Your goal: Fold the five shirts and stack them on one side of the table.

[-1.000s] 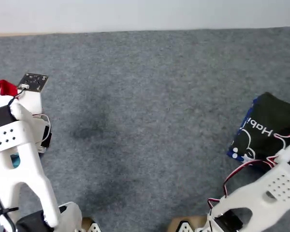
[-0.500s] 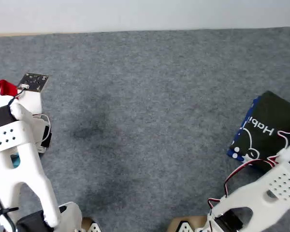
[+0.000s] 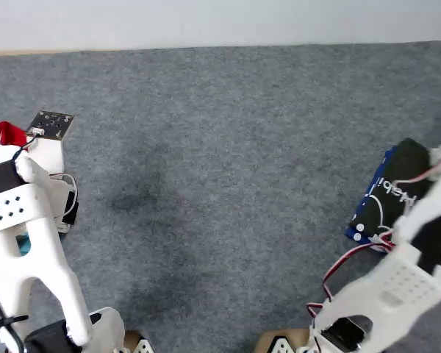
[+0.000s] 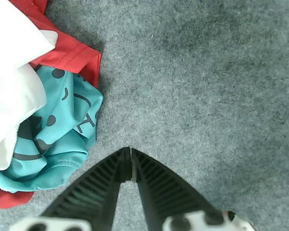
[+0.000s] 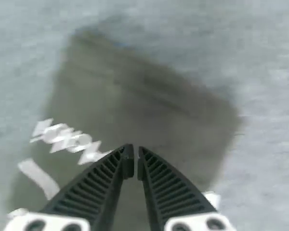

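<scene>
A folded black shirt [image 3: 394, 193] with white print lies on a blue one at the table's right edge. In the right wrist view my right gripper [image 5: 134, 156] hangs shut just above the black shirt [image 5: 149, 96], holding nothing. At the table's left edge, the left wrist view has a heap of unfolded shirts: a teal one [image 4: 53, 139], a red one [image 4: 74, 50] and a white one [image 4: 14, 77]. My left gripper [image 4: 131, 161] is shut and empty over bare carpet beside the teal shirt. A bit of the red shirt [image 3: 7, 134] peeks out behind the left arm [image 3: 26, 228].
Grey carpet [image 3: 228, 162] covers the whole table between the two arms. The right arm [image 3: 400, 283] with its red and white cables crosses the near side of the black shirt. A pale wall runs along the table's far edge.
The right arm has swung forward and up over the folded black shirt, now covering its near part. The left arm has stayed put.
</scene>
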`<state>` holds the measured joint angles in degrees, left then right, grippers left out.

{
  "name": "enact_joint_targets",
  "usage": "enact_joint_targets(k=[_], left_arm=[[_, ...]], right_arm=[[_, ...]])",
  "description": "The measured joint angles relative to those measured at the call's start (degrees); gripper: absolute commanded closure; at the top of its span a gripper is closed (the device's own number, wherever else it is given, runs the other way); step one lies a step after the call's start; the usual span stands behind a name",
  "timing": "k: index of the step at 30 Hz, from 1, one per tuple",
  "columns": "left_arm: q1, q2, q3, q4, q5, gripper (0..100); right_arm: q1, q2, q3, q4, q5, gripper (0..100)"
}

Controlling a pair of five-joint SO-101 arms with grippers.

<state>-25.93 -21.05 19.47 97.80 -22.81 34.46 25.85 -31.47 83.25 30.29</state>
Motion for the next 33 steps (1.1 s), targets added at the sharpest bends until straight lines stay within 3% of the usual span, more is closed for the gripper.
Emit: enact_joint_targets(k=[11,20,27,33], left_arm=[[0.0,0.0,0.0,0.0,0.0,99],[-0.44,0.0,-7.47,0.79,-0.26,99],[-12.66,2.99,-10.64,-1.32,-5.19,84],[-22.59,10.55,-10.64,-11.78,-14.68,80]], right_arm=[[-13.98,0.0,0.0,16.44,-12.22,98.5],[-25.14,-9.14,6.07,17.23,-17.85,98.9],[-26.64,-22.15,26.2,17.23,-17.93,98.8],[-25.58,-28.22,37.89,17.23,-16.62,98.8]])
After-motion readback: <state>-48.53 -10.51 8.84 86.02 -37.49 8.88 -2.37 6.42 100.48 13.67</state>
